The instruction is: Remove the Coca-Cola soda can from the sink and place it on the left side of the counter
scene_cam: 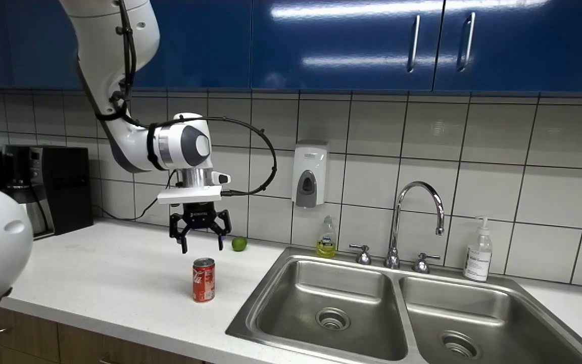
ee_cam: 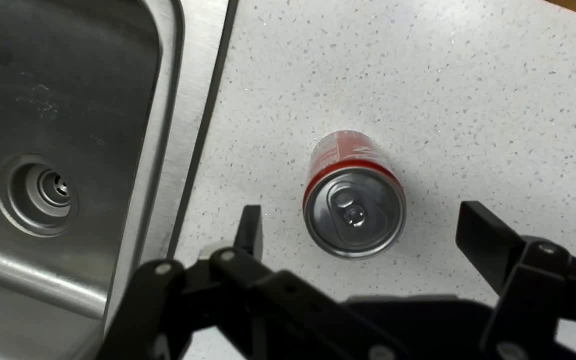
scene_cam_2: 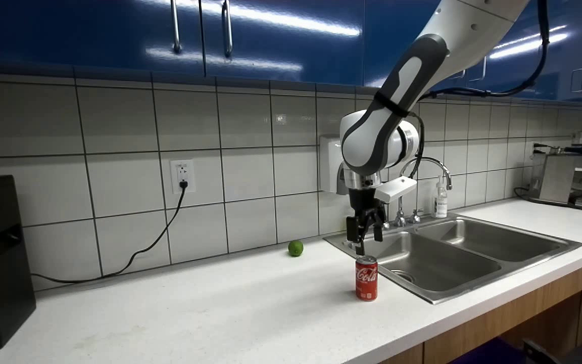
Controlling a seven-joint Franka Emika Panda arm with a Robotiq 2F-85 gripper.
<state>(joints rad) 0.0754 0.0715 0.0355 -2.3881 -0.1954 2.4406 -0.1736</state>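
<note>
While the end effector (scene_cam: 202,248) hangs wide, seemingly overhead, the counter (scene_cam: 119,273) leaves room between can (scene_cam: 203,281) and sink edge (ee_cam: 195,90).

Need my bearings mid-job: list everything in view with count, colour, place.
Coca-Cola can: 1, red, on counter
Counter: 1, whitish, around sink
Sink: 1, silvery, in counter
Faucet: 1, chrome, sink rear
Levers: 2, chrome, flanking faucet
Small bottle: 1, yellow, sink rear
Pump bottle: 1, clear, sink rear
Round object: 1, green, near wall
Dispenser: 1, white, wall
Outlet: 1, white, wall
Cabinets: several, blue, overhead
Wooden fronts: several, brown, below counter
Appliances: 2+, black, silvery, on counter
Arm: 1, white, over counter
Tool: 1, black, open near can
</note>
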